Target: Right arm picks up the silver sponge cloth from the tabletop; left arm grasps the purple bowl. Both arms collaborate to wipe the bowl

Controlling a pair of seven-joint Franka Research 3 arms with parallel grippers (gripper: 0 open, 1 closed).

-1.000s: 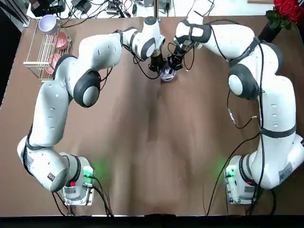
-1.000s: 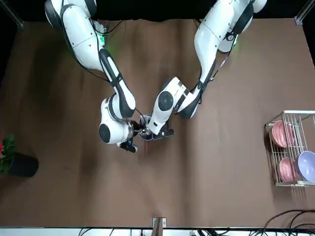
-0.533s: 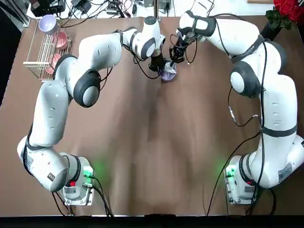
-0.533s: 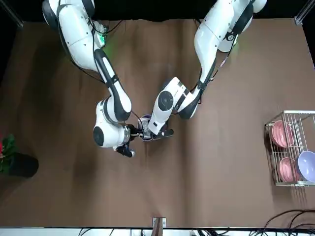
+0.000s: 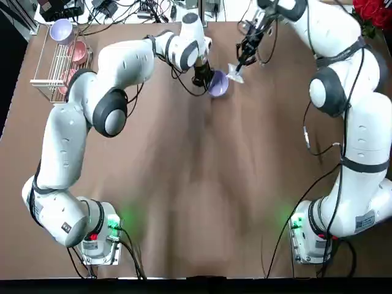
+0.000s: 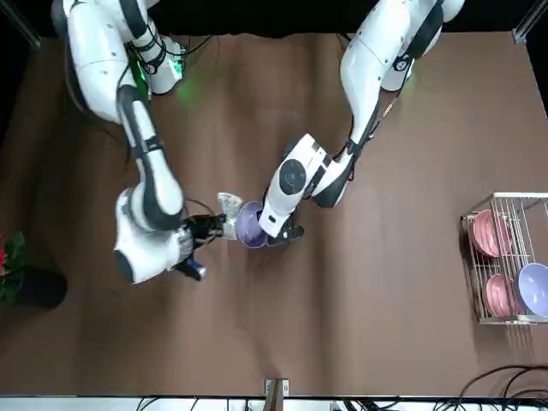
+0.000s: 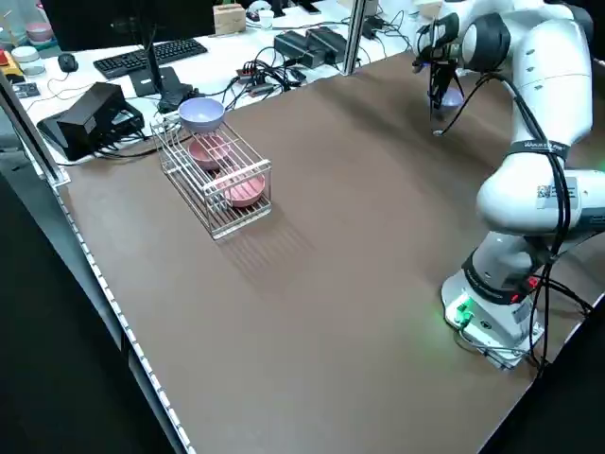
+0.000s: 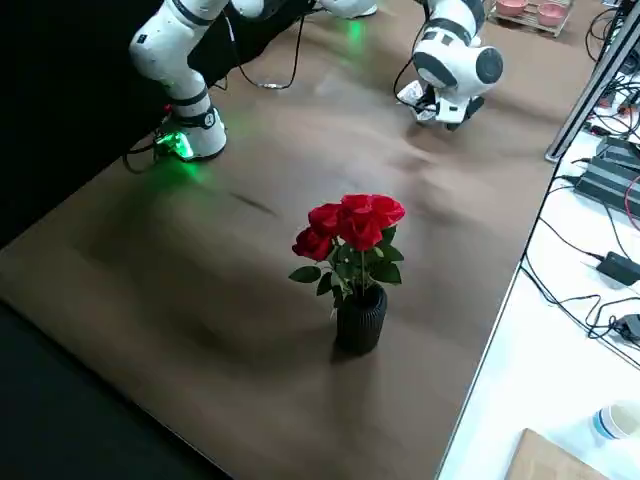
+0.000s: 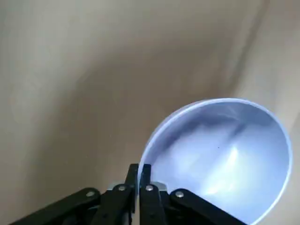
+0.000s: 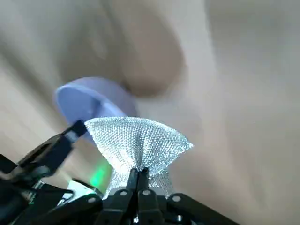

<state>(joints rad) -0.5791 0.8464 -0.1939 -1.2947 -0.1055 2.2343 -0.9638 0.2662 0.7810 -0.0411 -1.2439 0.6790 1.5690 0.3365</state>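
Observation:
The purple bowl [image 5: 219,83] is off the table at the far middle, held roughly upright, with my left gripper [image 5: 204,78] shut on its rim. In the left wrist view the fingertips pinch the edge of the purple bowl [image 9: 225,154], whose glossy inside is bare. The silver sponge cloth [image 5: 234,73] hangs just right of the bowl and apart from it, with my right gripper [image 5: 242,62] shut on its narrow waist. The right wrist view shows the silver sponge cloth [image 10: 138,139] fanned out above the fingers, the purple bowl [image 10: 89,104] behind it.
A wire rack [image 5: 51,64] at the far left holds pink bowls [image 5: 78,52] and another lavender bowl [image 5: 61,29]. A vase of red roses [image 5: 365,15] stands at the far right corner. Cables and boxes lie beyond the table's far edge.
My right gripper has drawn the cloth out of the bowl, up and to the right. The left gripper has lifted the bowl slightly.

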